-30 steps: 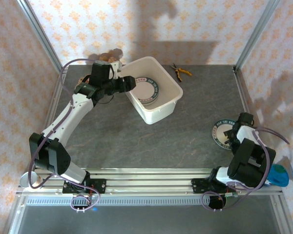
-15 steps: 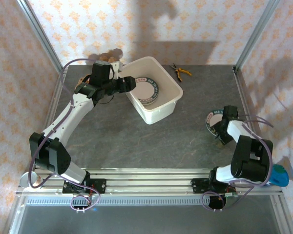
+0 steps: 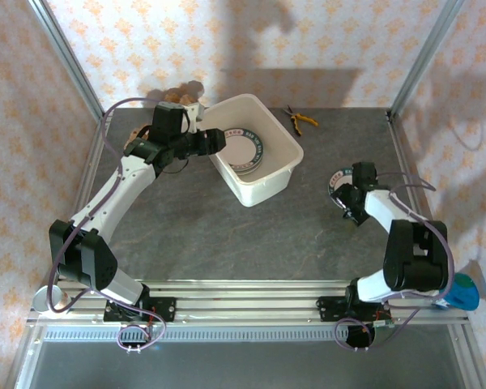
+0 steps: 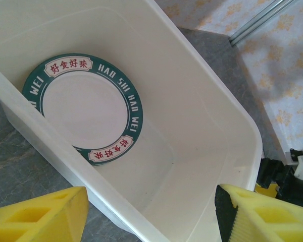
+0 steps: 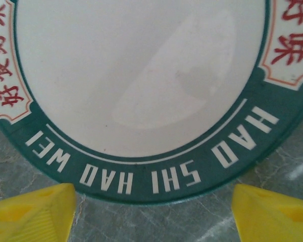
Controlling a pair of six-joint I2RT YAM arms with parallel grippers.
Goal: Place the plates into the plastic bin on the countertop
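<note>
Right pincer (image 5: 151, 214), wide and empty, lines up on the right-edge plate (image 5: 141, 75) to grip; left pincer (image 4: 151, 214) hangs open, empty, above the bin (image 4: 207, 96).

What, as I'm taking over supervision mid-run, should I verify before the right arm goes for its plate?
1. Loose plate lying flat on the countertop, nothing on it: ok.
2. Right gripper jaws open, one finger either side of that plate's near rim: ok.
3. Loose plate gripped: not ok, not yet held.
4. Room in the plastic bin: ok, bare floor beside the binned plate.
5. Way into the bin clear: probably not ok, the left gripper, open and empty, hangs at the bin's rim.
6. Right fingers clear of the countertop: cannot tell.
</note>
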